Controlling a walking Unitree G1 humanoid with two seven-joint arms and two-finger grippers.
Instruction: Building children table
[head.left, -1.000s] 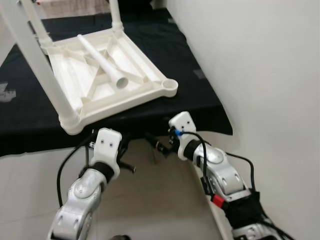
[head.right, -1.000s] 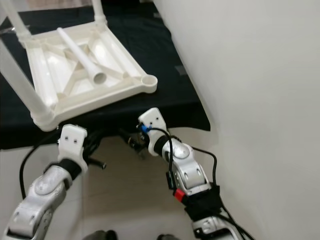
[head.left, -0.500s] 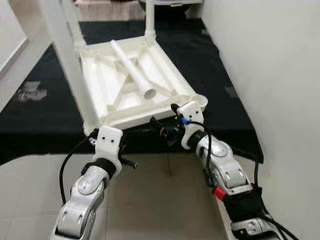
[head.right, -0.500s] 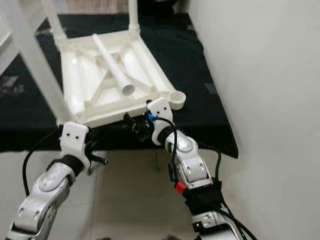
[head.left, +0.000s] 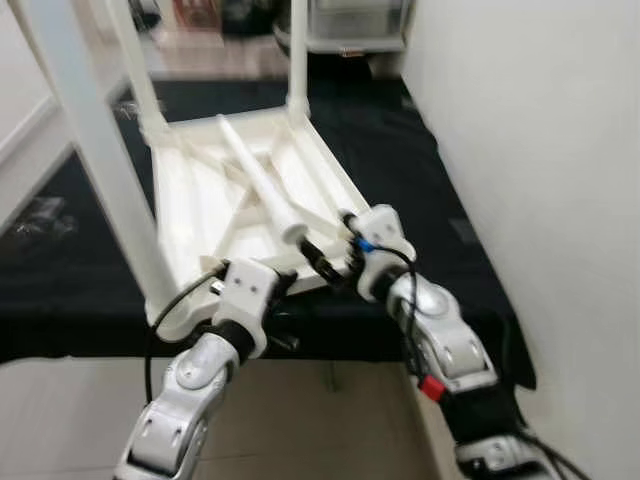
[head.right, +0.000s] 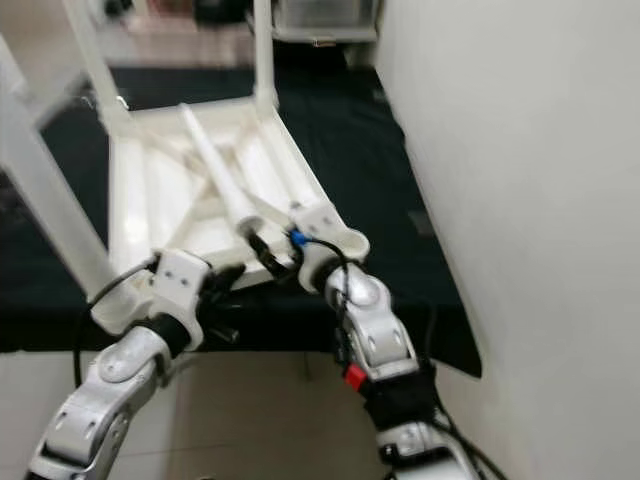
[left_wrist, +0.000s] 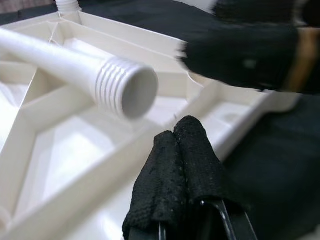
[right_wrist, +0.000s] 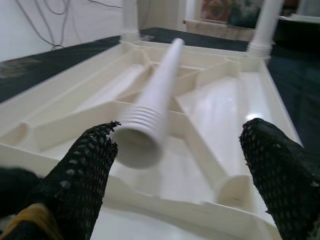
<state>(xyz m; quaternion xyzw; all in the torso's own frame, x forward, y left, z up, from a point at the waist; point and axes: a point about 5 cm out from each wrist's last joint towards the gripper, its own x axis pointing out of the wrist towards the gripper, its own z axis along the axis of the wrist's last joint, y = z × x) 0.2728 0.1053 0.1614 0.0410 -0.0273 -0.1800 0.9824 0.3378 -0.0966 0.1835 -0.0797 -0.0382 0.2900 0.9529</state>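
The white table (head.left: 240, 215) lies upside down on a black cloth (head.left: 420, 170), three legs already standing up — the underside faces up so legs can be fitted. A loose leg (head.left: 258, 185) rests across the ribs, threaded end toward the robot. The right gripper (right_wrist: 185, 165), fingers spread wide, lines up on that end, apparently to grasp it; the left gripper (left_wrist: 182, 150), fingers pressed together, hovers just beside the rim.

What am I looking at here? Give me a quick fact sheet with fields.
Scene: upside-down white table on a black mat
Legs fitted: three stand upright
Loose leg: lying across the underside, threaded end toward the robot
Left hand: shut, at the table's near edge
Right hand: open, aimed at the loose leg's end
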